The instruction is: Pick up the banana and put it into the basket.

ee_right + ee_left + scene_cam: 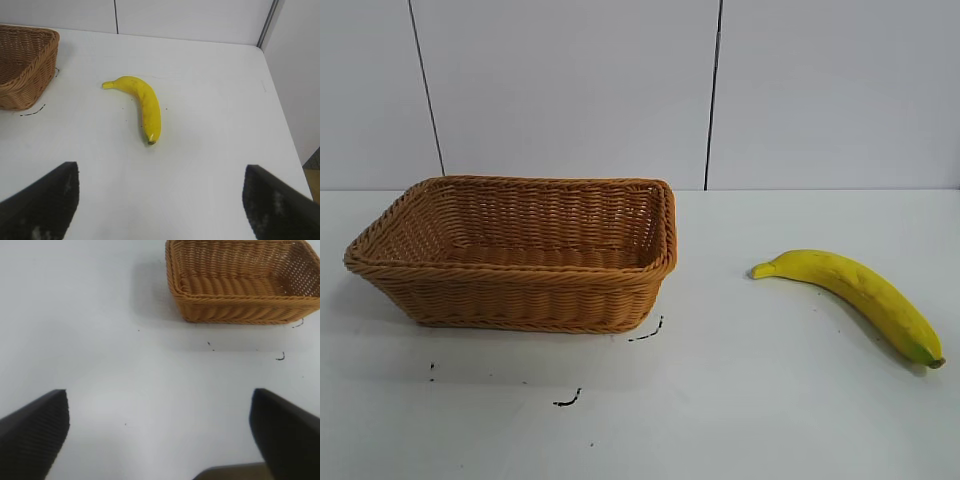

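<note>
From the exterior camera I see neither arm: only the basket (515, 252) at the left of the white table (740, 400) and the banana (855, 296) lying well apart from it at the right, its far end close to the picture's edge. The basket holds nothing that I can see, though its near wall hides part of the floor. A few small black marks (646, 333) dot the table just in front of the basket.

My left tool (159, 432) shows only in the left wrist view, as two dark fingers (34, 435) cut off by the picture's edge, spread wide and released over bare table, with the basket (245, 285) farther off and partly cropped. This view does not show the banana.

My right tool (160, 200) shows only in the right wrist view, its fingers (42, 205) likewise cropped, spread wide and gripping nothing. Here the banana (142, 102) lies whole on the table beyond the fingers, untouched, with one corner of the basket (22, 65) at the edge.
</note>
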Robot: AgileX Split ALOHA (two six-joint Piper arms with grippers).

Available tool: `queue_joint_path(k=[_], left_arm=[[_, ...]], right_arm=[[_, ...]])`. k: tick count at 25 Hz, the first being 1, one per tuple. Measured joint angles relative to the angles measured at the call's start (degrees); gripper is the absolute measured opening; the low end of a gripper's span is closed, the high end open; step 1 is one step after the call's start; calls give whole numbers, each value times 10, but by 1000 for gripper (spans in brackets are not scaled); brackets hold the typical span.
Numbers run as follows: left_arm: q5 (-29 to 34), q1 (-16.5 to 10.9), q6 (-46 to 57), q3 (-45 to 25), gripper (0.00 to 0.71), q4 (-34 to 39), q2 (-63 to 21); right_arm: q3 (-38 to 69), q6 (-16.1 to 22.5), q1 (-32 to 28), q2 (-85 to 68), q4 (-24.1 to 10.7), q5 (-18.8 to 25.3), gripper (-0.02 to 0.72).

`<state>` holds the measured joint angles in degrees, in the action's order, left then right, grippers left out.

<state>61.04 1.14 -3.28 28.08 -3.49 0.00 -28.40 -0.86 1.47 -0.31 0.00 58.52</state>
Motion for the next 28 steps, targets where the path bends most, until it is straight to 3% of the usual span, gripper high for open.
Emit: queue_joint_path(k=[13,28], left_arm=[[0,0,0,0,695,0,0],[0,0,0,0,695,0,0]], right_arm=[[-5,4,0,18,0,3,633],[-259,9,0,512,-5,-5,633]])
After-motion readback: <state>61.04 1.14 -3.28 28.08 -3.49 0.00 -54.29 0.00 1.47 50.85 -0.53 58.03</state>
